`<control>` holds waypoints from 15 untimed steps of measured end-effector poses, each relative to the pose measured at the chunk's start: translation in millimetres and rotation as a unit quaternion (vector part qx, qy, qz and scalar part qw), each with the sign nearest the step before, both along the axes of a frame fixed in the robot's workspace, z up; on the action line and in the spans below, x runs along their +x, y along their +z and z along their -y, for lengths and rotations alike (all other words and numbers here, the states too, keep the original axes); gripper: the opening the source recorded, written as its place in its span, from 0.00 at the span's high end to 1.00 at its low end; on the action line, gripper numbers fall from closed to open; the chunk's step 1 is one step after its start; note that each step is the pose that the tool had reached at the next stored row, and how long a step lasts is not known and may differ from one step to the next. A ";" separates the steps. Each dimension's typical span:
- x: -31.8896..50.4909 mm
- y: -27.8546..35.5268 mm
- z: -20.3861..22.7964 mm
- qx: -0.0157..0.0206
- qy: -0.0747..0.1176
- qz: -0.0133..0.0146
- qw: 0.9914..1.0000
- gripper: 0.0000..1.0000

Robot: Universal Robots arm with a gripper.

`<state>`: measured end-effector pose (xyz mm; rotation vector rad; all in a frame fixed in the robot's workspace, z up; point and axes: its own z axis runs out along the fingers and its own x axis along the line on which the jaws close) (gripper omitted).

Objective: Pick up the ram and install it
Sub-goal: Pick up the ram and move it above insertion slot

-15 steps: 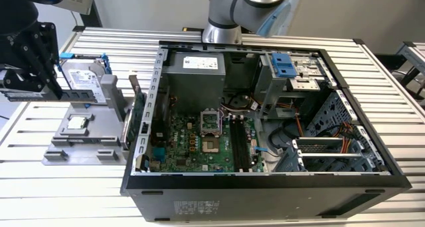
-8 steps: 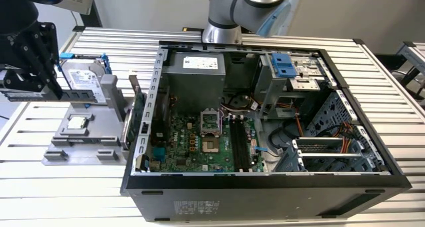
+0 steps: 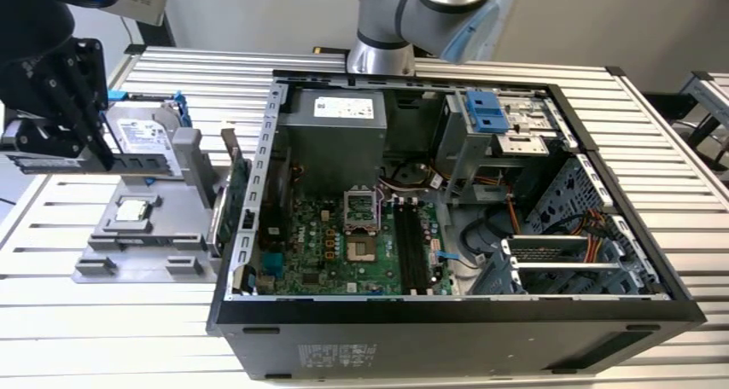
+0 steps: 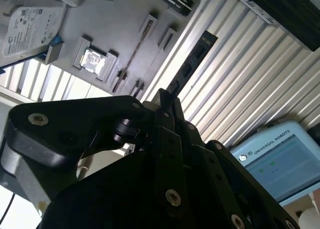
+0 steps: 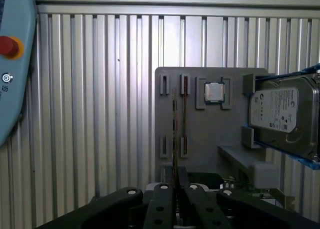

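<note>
Ram (image 4: 192, 61) is pinched edge-on btwn fingers (image 4: 178, 111) of gripper (image 4: 168, 98), held above gray tray (image 5: 210, 134); hard drive (image 5: 282, 114) is propped at tray's edge.

A robotics lab; open computer case (image 3: 456, 316) on slatted aluminium bench (image 3: 114, 321).
</note>
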<state>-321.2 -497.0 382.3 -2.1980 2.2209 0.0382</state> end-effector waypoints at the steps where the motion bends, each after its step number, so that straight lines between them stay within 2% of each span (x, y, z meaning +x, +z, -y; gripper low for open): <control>1: 0.9 0.0 0.0 0.000 0.000 0.000 1.000 1.00; 15: 20.5 0.0 0.0 0.000 0.000 -0.001 1.000 1.00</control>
